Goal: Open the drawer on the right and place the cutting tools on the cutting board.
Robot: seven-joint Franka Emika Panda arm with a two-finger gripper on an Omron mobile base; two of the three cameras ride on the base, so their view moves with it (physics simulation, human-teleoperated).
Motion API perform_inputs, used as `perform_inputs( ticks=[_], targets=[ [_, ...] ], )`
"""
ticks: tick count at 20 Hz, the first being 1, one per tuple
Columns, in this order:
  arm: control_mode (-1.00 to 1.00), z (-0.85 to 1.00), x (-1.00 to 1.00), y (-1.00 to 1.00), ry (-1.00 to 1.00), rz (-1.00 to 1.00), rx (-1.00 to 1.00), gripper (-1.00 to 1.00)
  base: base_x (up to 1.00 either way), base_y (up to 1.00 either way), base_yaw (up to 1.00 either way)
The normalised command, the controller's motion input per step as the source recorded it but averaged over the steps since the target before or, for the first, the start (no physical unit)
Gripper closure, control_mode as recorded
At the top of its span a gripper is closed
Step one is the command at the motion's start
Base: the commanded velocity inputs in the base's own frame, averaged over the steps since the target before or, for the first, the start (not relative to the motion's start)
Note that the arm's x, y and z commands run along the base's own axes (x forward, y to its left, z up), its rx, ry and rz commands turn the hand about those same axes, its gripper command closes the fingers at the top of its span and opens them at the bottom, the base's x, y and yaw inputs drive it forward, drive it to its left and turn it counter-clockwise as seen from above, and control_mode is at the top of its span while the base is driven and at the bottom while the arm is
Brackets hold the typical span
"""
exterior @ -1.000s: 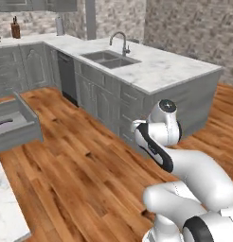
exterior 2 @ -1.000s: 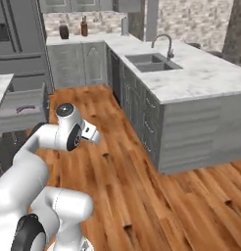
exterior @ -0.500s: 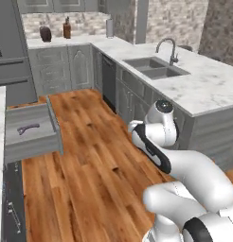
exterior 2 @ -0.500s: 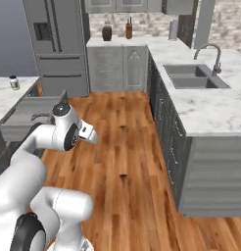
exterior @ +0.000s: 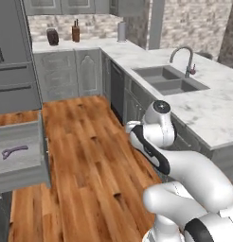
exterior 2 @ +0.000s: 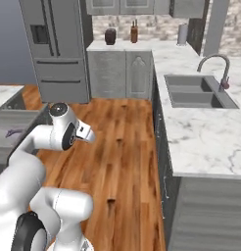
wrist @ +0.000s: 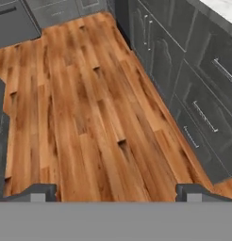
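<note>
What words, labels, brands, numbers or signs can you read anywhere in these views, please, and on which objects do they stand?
None: no readable text appears in any view.
The fridge, the dark jar and the brown bottle on the back counter carry no legible lettering.
The open drawer with the purple peeler inside shows no markings either.

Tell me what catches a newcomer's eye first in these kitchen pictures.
First the white arm, folded up over the wood floor in the middle of the kitchen. Next the open drawer at the left edge of the left base view, with the purple peeler lying inside. Then the marble counter with its sink along the right; in the hand view the pincer stands open over bare floor.
</note>
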Motion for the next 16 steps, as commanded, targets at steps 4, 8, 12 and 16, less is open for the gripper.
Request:
perform_inputs(
  ticks=[4,8,12,16],
  targets=[
    [1.0,0.0,0.0,0.0,0.0,0.0,0.0,-1.0,0.99,0.0,0.0],
    [1.0,0.0,0.0,0.0,0.0,0.0,0.0,-1.0,0.82,0.0,0.0],
    [1.0,0.0,0.0,0.0,0.0,0.0,0.0,-1.0,0.89,-0.07,0.01],
    [1.0,0.0,0.0,0.0,0.0,0.0,0.0,-1.0,0.5,-0.62,0.18]
  ],
)
